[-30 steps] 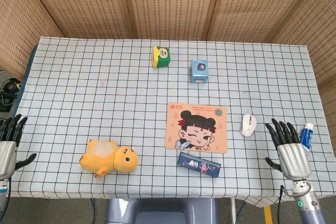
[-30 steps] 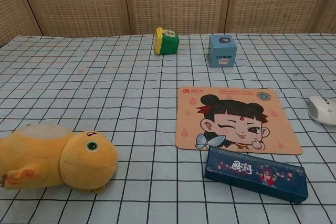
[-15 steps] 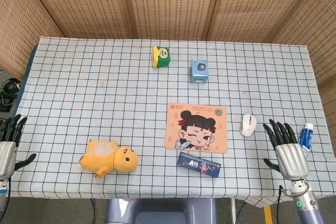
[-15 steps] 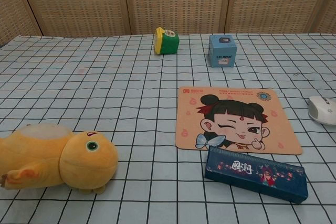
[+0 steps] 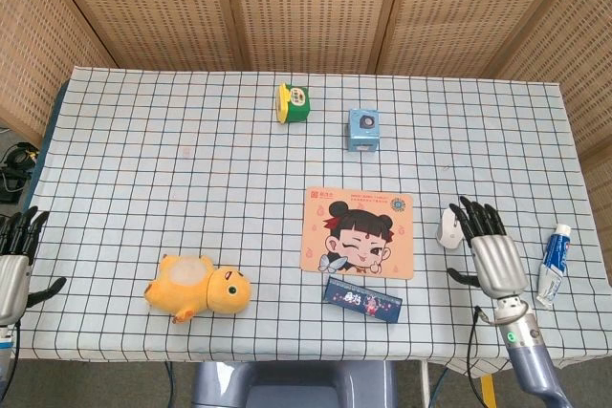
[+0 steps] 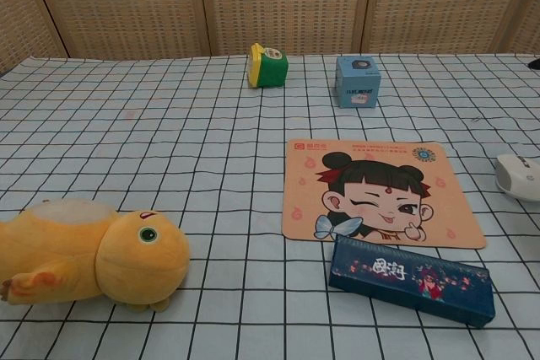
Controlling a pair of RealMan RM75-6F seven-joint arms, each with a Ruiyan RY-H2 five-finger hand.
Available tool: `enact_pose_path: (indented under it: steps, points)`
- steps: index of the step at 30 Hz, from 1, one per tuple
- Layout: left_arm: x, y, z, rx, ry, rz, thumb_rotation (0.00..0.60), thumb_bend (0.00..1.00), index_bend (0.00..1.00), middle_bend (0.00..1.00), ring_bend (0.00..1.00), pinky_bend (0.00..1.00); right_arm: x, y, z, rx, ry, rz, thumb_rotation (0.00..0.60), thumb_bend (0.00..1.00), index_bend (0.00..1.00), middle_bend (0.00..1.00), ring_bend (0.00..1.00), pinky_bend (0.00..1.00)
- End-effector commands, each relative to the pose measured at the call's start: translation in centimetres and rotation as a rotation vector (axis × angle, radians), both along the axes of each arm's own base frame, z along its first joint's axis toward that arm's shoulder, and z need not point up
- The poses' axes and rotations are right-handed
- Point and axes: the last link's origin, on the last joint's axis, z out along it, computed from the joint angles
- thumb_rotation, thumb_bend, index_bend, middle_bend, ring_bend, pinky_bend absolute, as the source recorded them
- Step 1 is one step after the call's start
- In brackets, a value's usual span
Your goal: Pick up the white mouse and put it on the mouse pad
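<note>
White mouse (image 5: pixel 447 229) sits on the checked desk (image 5: pixel 191 160), off the mouse pad (image 5: pixel 358 232).
Right hand (image 5: pixel 491 253) hovers with its fingers (image 5: pixel 475 217) spread wide and holding nothing; the mouse lies just beside their tips, partly hidden behind them, and the pad lies just beyond it. Left hand (image 5: pixel 13 265) rests at the desk's left edge, fingers apart, holding nothing.

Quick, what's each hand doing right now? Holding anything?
Left hand: open, holding nothing, at the table's left edge.
Right hand: open, fingers spread beside the white mouse, not gripping it.
</note>
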Motion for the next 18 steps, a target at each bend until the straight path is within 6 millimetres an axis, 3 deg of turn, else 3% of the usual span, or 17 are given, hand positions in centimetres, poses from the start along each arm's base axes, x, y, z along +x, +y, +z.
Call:
enact_pose_path:
  steps: [1, 5, 8, 18]
  points:
    - [-0.1, 0.1, 0.0, 0.000, -0.004, 0.004, 0.600, 0.00, 0.00, 0.00, 0.00, 0.00, 1.8, -2.1, -1.4, 0.016, -0.028, -0.008, 0.600, 0.30, 0.03, 0.00, 0.00, 0.00]
    - [-0.3, 0.3, 0.1, 0.004, -0.011, 0.012, 0.600, 0.00, 0.00, 0.00, 0.00, 0.00, 2.8, -3.8, -3.0, 0.036, -0.049, -0.033, 0.600, 0.37, 0.03, 0.00, 0.00, 0.00]
    - [-0.5, 0.4, 0.2, 0.007, -0.022, 0.015, 0.600, 0.00, 0.00, 0.00, 0.00, 0.00, 3.4, -5.4, -4.4, 0.052, -0.043, -0.061, 0.600, 0.38, 0.03, 0.00, 0.00, 0.00]
    - [-0.8, 0.7, -0.1, -0.014, -0.035, 0.027, 0.600, 0.00, 0.00, 0.00, 0.00, 0.00, 4.2, -9.8, -6.5, 0.031, -0.053, -0.151, 0.600, 0.42, 0.02, 0.00, 0.00, 0.00]
